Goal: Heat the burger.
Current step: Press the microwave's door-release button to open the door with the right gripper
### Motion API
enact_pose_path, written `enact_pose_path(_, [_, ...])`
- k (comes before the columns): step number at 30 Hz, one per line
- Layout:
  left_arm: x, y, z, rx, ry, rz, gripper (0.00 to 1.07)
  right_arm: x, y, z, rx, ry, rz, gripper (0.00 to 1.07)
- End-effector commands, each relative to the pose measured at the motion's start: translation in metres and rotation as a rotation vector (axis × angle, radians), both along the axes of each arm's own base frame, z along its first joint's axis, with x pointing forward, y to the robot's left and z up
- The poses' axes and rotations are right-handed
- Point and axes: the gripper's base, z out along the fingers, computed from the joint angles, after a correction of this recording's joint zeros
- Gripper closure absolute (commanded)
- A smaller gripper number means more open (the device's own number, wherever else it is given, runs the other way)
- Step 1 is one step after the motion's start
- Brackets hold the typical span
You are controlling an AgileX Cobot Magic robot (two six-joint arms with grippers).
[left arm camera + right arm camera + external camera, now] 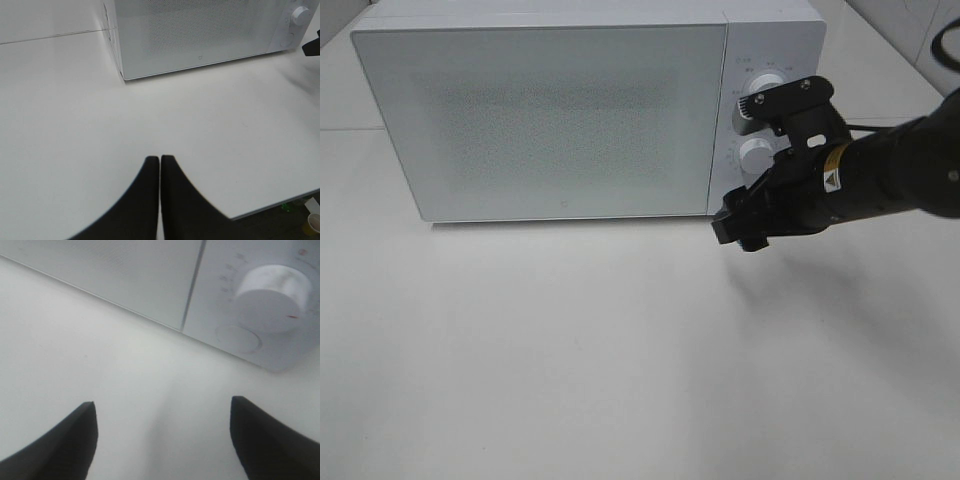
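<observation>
This looks like a robot test lab set up as a mock kitchen: a white microwave (550, 110) with two dials stands closed at the far edge of a bare white worktop (570, 350), a black robot arm (860, 180) reaches over it, and pale tiled walls stand behind.

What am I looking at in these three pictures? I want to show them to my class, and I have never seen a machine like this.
It is a robot with two arms, each ending in a two-fingered gripper. One picture looks down from a high camera; the other two come from cameras on the wrists. A white microwave stands on a white table, its door closed. The right gripper hangs open and empty near the lower knob. The left gripper, seen only from its own wrist, is shut and empty above the table. No burger shows in any view.
</observation>
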Motion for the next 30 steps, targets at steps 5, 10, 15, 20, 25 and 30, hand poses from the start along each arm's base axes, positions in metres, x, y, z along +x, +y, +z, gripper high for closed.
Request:
enact_pose_path(5, [-0.002,0.000,0.000,-0.015,-0.022,-0.002,1.06,0.003,-0.019,0.040,-0.181,0.157,-0.128,0.42])
enact_pose_path(10, [-0.002,0.000,0.000,-0.015,-0.022,-0.002,1.06,0.009,-0.054,0.055,-0.180,0.228,-0.282,0.42])
enact_pose_path(15, [-0.002,0.000,0.000,-0.015,-0.022,-0.002,1.06,-0.001,-0.092,0.070,-0.084,0.334,-0.398,0.42])
enact_pose_path(20, [-0.002,0.000,0.000,-0.015,-0.022,-0.002,1.06,-0.014,-0.105,0.089,0.040,0.348,-0.456,0.42])
enact_pose_path(25, [-0.002,0.000,0.000,-0.015,-0.022,-0.002,1.06,-0.047,-0.112,0.111,0.071,0.304,-0.465,0.42])
enact_pose_path(30, [-0.002,0.000,0.000,-0.015,-0.022,-0.002,1.06,-0.103,-0.117,0.125,0.063,0.312,-0.454,0.42])
